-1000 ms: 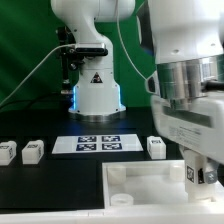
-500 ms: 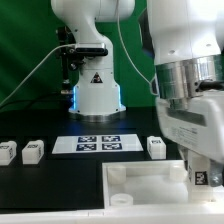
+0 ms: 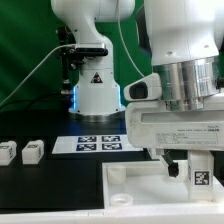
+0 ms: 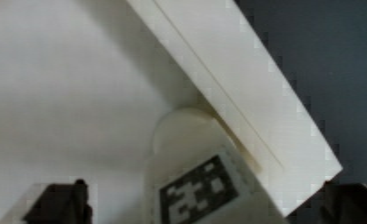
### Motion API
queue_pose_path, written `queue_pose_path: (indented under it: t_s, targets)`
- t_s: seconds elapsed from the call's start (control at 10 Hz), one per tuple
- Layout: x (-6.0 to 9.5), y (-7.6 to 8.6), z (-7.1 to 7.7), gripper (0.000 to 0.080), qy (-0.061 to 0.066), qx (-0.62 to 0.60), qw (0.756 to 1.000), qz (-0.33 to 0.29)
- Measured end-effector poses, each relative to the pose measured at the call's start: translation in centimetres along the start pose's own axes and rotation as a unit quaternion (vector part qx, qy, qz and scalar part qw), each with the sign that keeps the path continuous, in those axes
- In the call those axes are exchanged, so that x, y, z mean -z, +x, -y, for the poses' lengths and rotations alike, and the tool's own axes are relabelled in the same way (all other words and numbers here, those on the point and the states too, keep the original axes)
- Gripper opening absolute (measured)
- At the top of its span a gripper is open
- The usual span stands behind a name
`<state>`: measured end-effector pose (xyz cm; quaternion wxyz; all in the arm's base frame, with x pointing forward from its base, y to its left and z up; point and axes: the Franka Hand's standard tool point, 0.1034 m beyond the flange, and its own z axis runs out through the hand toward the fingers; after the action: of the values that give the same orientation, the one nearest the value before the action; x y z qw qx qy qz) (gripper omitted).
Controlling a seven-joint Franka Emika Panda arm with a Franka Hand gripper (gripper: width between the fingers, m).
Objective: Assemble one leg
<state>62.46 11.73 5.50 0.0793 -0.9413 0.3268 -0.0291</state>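
leg [image 3: 200,180] at 4 o'clock over panel [image 3: 135,180] | looks light, rigid, smooth plastic | best pinched on flat sides | gripper [image 3: 186,170] state: open

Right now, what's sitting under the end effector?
Under the end effector is a leg with its black-and-white marker facing out, over the large white panel. The arm covers the leg's top, but its base can be seen and looks to rest on the panel.

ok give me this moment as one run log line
gripper: over large white panel, open | leg: at panel edge beneath gripper | two legs: loose on table | marker board: fixed
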Motion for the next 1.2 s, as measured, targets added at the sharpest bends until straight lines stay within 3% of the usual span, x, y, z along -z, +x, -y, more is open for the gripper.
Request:
queue_pose_path:
  t_s: [0.1, 0.2, 0.3, 0.4, 0.6, 0.7, 0.8, 1.0, 1.2]
  targets:
    - [0.0, -0.1, 0.1, 0.0649, -0.002, 0.03, 1.0, -0.001]
    - [-0.1, -0.8, 0.3, 0.0649, -0.032, 0.13, 0.991, 0.009]
    - [-0.2, -1.3, 1.1, 0.0649, -0.054, 0.204, 0.977, 0.009]
    - [-0.2, -1.2, 1.2, 0.0649, -0.044, 0.176, 0.983, 0.006]
    - [-0.2, -1.1, 1.0, 0.0378, -0.043, 0.147, 0.988, 0.006]
    - [-0.3, -1.0, 0.8, 0.0378, -0.045, 0.1, 0.994, 0.005]
    - [-0.4, -1.0, 0.4, 0.0287, -0.049, 0.035, 0.998, 0.004]
    - [-0.3, -0.4, 0.4, 0.0287, -0.045, -0.064, 0.997, 0.008]
    - [-0.5, -0.4, 1.0, 0.0287, -0.044, -0.27, 0.962, 0.007]
